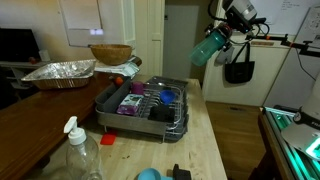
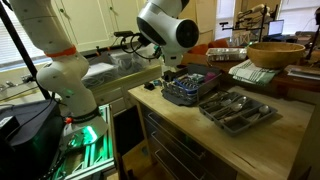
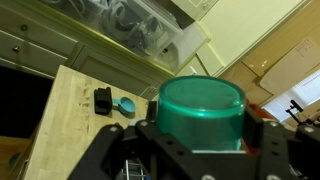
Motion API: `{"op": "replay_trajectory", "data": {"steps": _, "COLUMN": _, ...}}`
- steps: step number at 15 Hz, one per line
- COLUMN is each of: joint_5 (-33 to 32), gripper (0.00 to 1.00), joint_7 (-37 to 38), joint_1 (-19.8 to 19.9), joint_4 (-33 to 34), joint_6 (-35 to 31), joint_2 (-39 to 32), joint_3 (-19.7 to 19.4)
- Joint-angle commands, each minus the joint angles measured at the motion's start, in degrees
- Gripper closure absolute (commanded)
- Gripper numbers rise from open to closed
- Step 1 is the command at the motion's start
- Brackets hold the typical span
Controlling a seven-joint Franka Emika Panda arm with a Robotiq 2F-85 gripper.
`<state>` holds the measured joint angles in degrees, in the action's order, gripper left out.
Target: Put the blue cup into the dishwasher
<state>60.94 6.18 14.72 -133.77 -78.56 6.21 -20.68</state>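
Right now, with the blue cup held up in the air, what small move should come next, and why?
Probably move the blue cup sideways toward the dishwasher rack before lowering it. The hand grips the cup tilted, high above the counter and off to one side of the rack, so going straight down would likely miss the prongs.

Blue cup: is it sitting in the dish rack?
No, the gripper holds the blue cup in the air, well apart from the dish rack.
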Motion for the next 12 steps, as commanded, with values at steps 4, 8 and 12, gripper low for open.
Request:
{"op": "replay_trajectory", "data": {"steps": 4, "joint_5": 2.02, "gripper": 0.47, "joint_7": -1.14, "joint_1": -0.58, "joint_4": 5.83, "joint_6": 3.05, "joint_2": -6.84, "joint_3": 2.55}}
{"op": "replay_trajectory", "data": {"steps": 8, "joint_5": 1.57, "gripper": 0.47, "joint_7": -2.02, "joint_1": -1.09, "joint_4": 6.41, "joint_6": 4.42, "joint_2": -7.87, "joint_3": 2.89}}
{"op": "replay_trajectory", "data": {"steps": 12, "joint_5": 0.05, "gripper": 0.22, "joint_7": -0.07, "joint_1": 1.39, "joint_4": 0.1, "joint_6": 0.21, "joint_2": -0.13, "joint_3": 1.3}}
